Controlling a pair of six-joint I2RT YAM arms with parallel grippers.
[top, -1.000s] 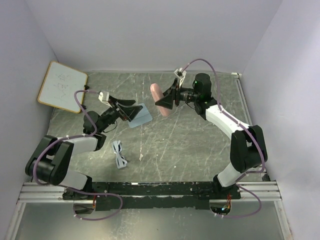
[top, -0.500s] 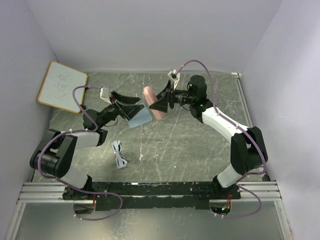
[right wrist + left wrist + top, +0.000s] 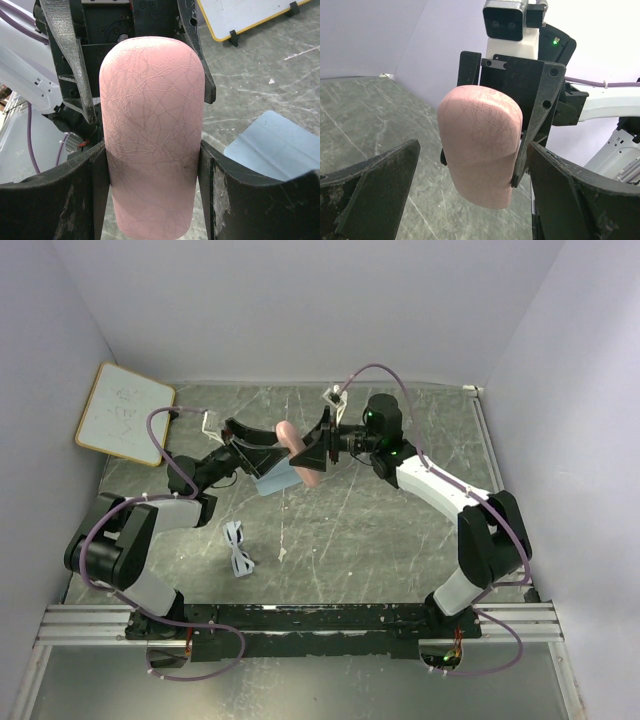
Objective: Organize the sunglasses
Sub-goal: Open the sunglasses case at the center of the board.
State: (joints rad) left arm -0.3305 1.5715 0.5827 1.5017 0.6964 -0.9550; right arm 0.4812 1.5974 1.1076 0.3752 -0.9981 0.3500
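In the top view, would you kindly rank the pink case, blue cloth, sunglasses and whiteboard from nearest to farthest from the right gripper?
1. The pink case, held in the right gripper.
2. The blue cloth, lying just left of it.
3. The sunglasses, nearer the left arm's base.
4. The whiteboard, far left.

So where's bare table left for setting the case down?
Widest free patch: table centre, bordered by the sunglasses on the left and the right arm on the right. Crowded at back centre: left gripper, open, and right gripper holding the case meet above the cloth.
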